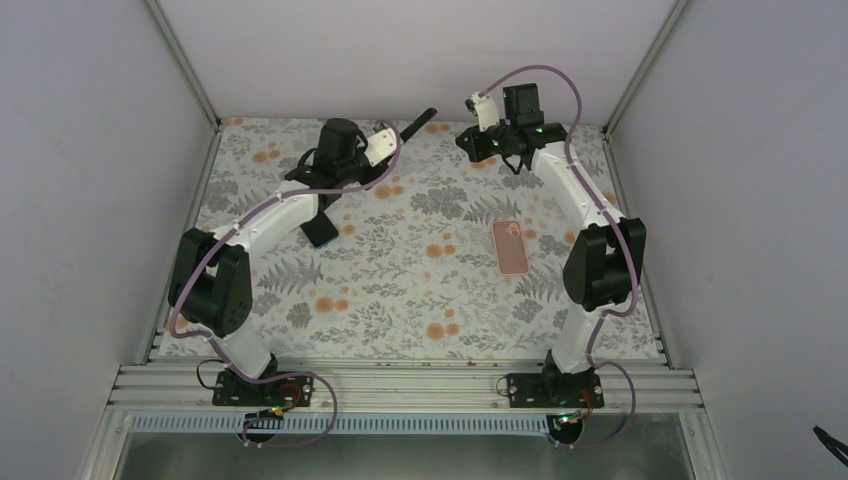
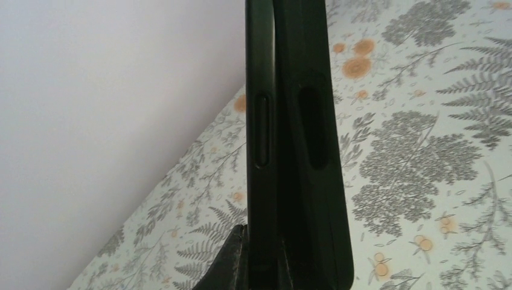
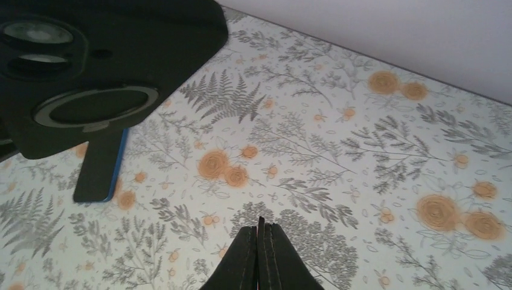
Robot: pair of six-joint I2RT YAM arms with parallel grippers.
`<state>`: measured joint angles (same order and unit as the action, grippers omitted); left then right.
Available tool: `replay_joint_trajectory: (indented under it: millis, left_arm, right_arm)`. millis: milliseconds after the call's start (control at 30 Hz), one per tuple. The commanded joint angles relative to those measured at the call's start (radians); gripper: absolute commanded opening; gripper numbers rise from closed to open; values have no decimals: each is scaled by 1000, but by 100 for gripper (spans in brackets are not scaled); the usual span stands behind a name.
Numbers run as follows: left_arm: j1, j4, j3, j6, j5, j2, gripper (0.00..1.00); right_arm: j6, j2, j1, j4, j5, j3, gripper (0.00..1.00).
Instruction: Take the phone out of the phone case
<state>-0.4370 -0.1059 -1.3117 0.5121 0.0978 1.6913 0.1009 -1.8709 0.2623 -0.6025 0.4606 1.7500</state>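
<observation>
Looking down from above, I hold the phone case [image 1: 421,121] off the table [image 1: 400,290] in my left gripper [image 1: 398,133], near the far edge. My right gripper [image 1: 468,141] hangs just beside it with nothing in it. I judge the task part done: the case is lifted, and the phone is not free yet.

From my left wrist, two dark slabs stand edge-on side by side. The thinner one, with a side button, I take for the phone [image 2: 261,130]. The thicker one, with a long cutout, is the case. They look parted along this edge, though I cannot tell by how much. My fingers [image 2: 232,266] are clenched on the thin slab's lower end, and the case's rounded corner sits just beside them.

From my right wrist, the case's back, with lens holes and a ring, hangs up and to the left, apart from my fingertips, which are pressed together on nothing. What is left is pulling the case clear.
</observation>
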Motion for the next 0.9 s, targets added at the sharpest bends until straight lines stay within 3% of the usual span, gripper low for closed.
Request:
replay_joint_trajectory:
  millis: [0,67,100,133,267,433,867]
  left_arm:
    - [-6,37,-43,-31,80,-52,2]
    - [-7,47,-43,-63,93,-49,2]
    - [-10,62,-42,-80,94,-47,2]
    - [-15,79,-41,-98,78,-42,2]
    - [-57,186,-17,-176,-73,-20,2]
    - [-171,322,12,-172,-285,16,2]
    - [-204,416,15,-163,-437,75,2]
  right_arm:
    - [21,-12,15,-13,62,4,3]
    - [-16,2,17,9,112,-26,6]
    - [-42,22,17,35,144,-49,17]
    - [-72,37,18,67,171,-72,35]
    - [-179,84,39,182,199,-163,44]
    - [-265,101,75,305,174,-217,37]
    - [-352,103,112,365,158,-193,31]
